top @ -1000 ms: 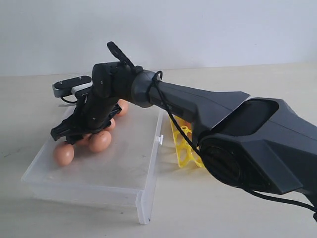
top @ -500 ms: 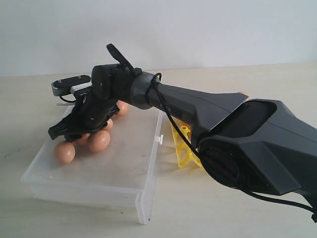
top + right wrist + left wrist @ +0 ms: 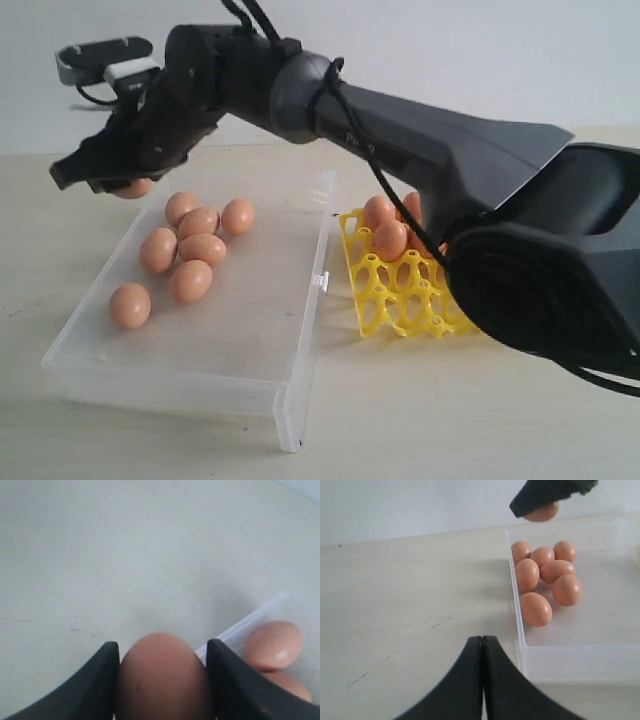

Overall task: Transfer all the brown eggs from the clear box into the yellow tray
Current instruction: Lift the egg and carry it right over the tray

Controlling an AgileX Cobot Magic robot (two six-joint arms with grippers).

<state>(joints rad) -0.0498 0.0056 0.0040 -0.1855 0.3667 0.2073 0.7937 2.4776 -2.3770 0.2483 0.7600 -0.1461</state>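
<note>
My right gripper [image 3: 105, 178] hangs high above the far left corner of the clear box [image 3: 250, 352], shut on one brown egg [image 3: 133, 187]. The wrist view shows that egg [image 3: 161, 677] pinched between both fingers. Several brown eggs [image 3: 190, 281] lie loose in the far half of the box, also visible as a cluster of eggs [image 3: 536, 609] from the left wrist. The yellow tray [image 3: 400, 297] lies right of the box with a few eggs [image 3: 390, 240] in its far cups, partly hidden by the right arm. My left gripper [image 3: 482, 640] is shut and empty over bare table beside the box.
The right arm [image 3: 430, 140] stretches across the scene over the tray. A small white clasp [image 3: 323, 282] sticks out from the box's right long edge. Pale tabletop [image 3: 410, 605] surrounds the box and tray.
The right gripper has risen out of the box with an egg between its fingers and swung up and to the left. The tray's eggs have come into sight.
</note>
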